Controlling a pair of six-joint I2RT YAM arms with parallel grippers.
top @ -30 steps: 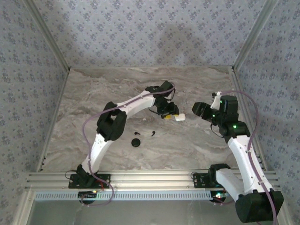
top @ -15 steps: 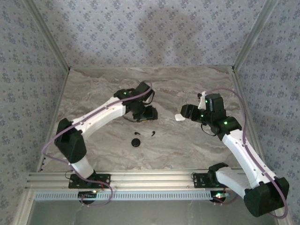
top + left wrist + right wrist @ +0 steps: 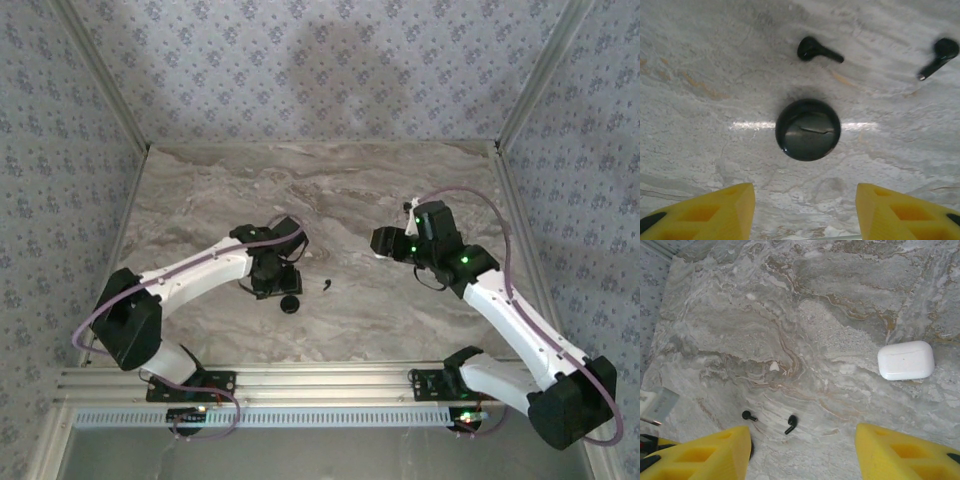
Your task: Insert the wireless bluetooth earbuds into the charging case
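**Item 1. Wireless bluetooth earbuds, two, black.** Both lay loose on the bench, grey marbled stone, left of centre. Neither was held or touched.
- First earbud: flat on the bench, near the black disc but clear of it. In the left wrist view its bud end lay to the left and its stem to the right.
- Second earbud: flat, apart from the first. From above it sat just right of the disc and slightly farther back.
- Both also showed as a small pair in the right wrist view.

**Item 2. White case**. Pill-shaped with rounded corners, lid shut, flat on the bench. It lay well apart from both earbuds, on the right claw's side of the bench.

**Item 3. Black disc**. Round and glossy, with a faint line across its top. It lay on the bench just near-right of the left claw, touching nothing.

**Item 4. Left claw**. Yellow fingers stood wide apart with nothing between them. It hung above the disc, left of centre.

**Item 5. Right claw**. Yellow fingers stood wide apart, empty and raised above the bench. From above it sat right of centre.
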